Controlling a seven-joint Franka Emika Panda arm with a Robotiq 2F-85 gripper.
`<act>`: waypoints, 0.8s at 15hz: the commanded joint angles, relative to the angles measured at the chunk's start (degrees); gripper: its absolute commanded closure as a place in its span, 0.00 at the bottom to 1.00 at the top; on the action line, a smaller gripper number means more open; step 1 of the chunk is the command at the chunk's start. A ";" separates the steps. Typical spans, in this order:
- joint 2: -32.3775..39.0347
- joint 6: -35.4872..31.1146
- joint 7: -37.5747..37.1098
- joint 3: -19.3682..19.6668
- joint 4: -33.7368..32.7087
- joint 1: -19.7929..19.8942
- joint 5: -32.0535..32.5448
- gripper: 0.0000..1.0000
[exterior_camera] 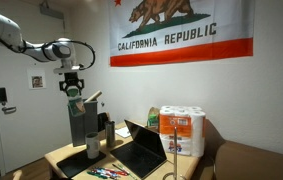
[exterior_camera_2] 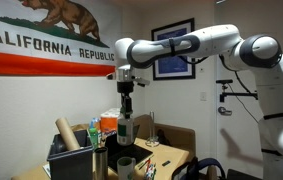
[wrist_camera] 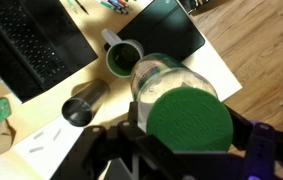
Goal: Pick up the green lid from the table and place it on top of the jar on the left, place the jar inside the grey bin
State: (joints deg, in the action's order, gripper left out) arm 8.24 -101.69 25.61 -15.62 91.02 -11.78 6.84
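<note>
Within the pincer [wrist_camera: 189, 140], the jar [wrist_camera: 159, 72]

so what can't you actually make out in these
- wrist view: the green lid fills the space between the end effector fingers, hiding the contact points and part of the clear jar below.
- wrist view: the laptop is cut off by the top and left edges.
- exterior views: the lid is too small and dim to show how it is gripped.
</note>
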 commanded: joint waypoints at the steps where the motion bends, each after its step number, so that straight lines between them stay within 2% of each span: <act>1: 3.16 3.58 -1.39 0.42 -10.28 -1.84 3.58 0.48; 7: 12.00 2.18 -2.09 -0.28 -26.48 -6.44 6.55 0.48; 12: 17.47 -1.44 -5.34 -0.82 -32.84 -11.64 6.59 0.48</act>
State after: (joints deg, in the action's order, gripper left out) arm 21.66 -101.69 22.53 -16.04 63.56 -21.11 12.22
